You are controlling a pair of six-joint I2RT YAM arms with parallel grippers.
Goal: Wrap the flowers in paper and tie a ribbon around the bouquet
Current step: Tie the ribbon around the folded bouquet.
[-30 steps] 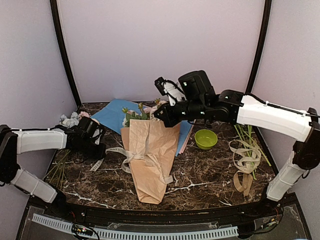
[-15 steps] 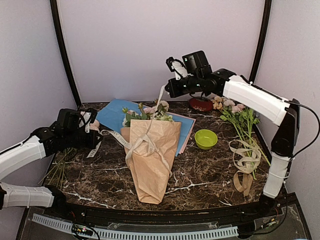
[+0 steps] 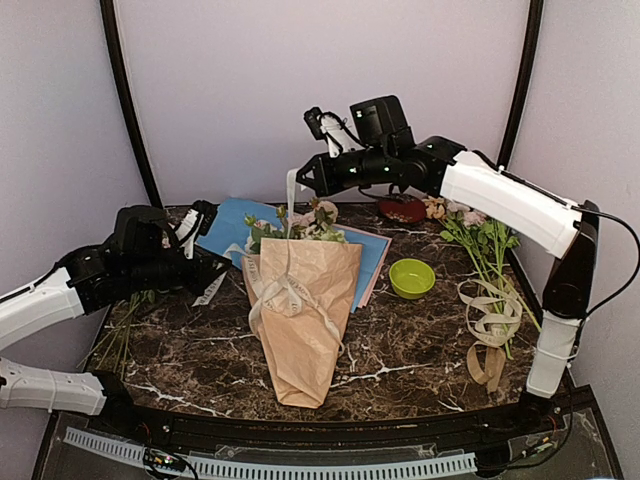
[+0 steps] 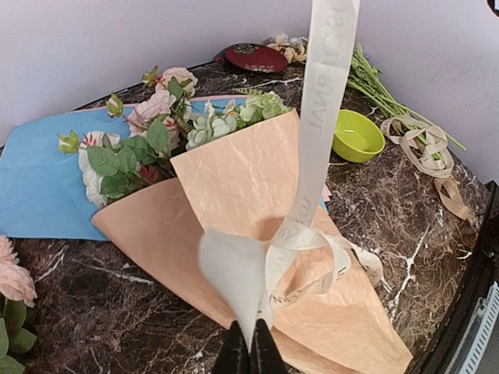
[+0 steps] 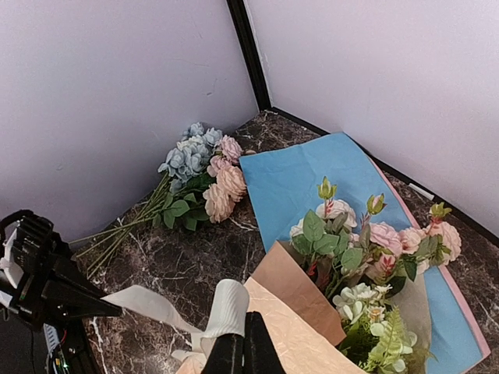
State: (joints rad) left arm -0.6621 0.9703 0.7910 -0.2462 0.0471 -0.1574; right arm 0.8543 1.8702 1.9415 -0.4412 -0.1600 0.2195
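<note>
Right wrist view shows you the blue blooms [image 5: 187, 152] (left wrist doesn't). Your left tool [image 4: 249, 354] and right tool [image 5: 243, 351] are pinched tight on the ribbon [image 4: 323, 101], looped around the bouquet [image 3: 300, 320] on the counter [image 3: 420, 350].

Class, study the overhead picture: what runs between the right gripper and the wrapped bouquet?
The ribbon, stretched nearly upright from the bouquet up to the right gripper, which is shut on it. The top external view shows this best.

Paper [image 3: 300, 320] matt, creased kraft; ribbon [image 4: 321, 117] smooth cloth; table [image 3: 420, 350] glossy dark marble; bowl [image 3: 411, 277] smooth green plastic.
</note>
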